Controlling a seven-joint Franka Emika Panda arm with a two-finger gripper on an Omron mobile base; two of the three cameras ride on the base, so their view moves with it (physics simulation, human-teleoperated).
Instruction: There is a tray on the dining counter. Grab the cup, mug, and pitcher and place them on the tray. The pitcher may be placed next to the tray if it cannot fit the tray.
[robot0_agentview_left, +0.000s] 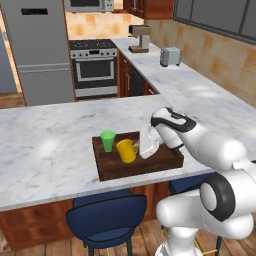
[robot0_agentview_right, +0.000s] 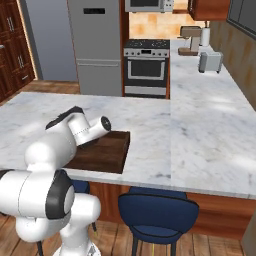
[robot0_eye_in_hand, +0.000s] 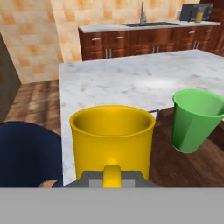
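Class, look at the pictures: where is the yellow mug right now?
In the left base view the mug is over the tray on the dining counter, just right of the green cup, with the gripper shut on its handle.

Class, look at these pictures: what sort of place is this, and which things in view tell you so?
A home kitchen, rendered rather than real: a steel stove, a tall fridge, and a toaster on the marble counter.
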